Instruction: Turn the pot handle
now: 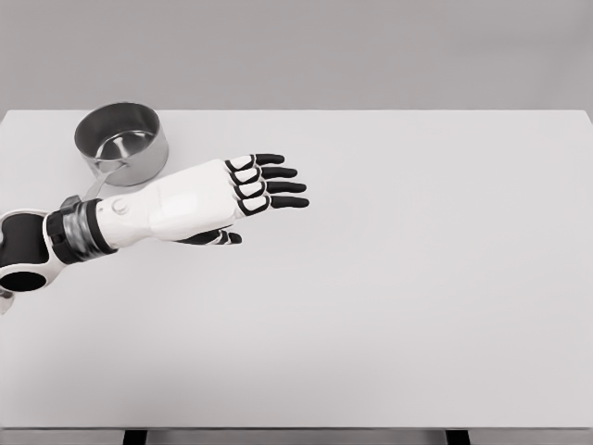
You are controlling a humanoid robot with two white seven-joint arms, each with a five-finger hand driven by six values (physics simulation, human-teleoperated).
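Steel pot (121, 141) sits at the far left corner of the white table (417, 278), upright, open mouth up, inside visible and shiny. Its handle (95, 185) runs from the near side of the pot wall toward the front-left, a thin metal strip. The handle's outer end passes behind the wrist of the left arm, so its tip is hidden.

Left hand (199, 199) comes in from the left edge, forearm lying low across the table's left part. Hand is flat, back of the hand up, four fingers (278, 186) stretched straight and pointing right, lying side by side with only thin gaps. Thumb (218, 238) is tucked under the near edge of the palm, black tip just showing. Nothing in the hand; fingers grasp nothing.

Hand is to the right of and nearer than the pot, not touching the pot body. Wrist cuff sits just beside the handle; can't tell whether they touch, since the wrist overlaps it in this view. Can't tell either whether the palm rests on the table or hovers just above it.

Right arm doesn't show. Dark table legs (134, 437) peek out along the bottom edge.
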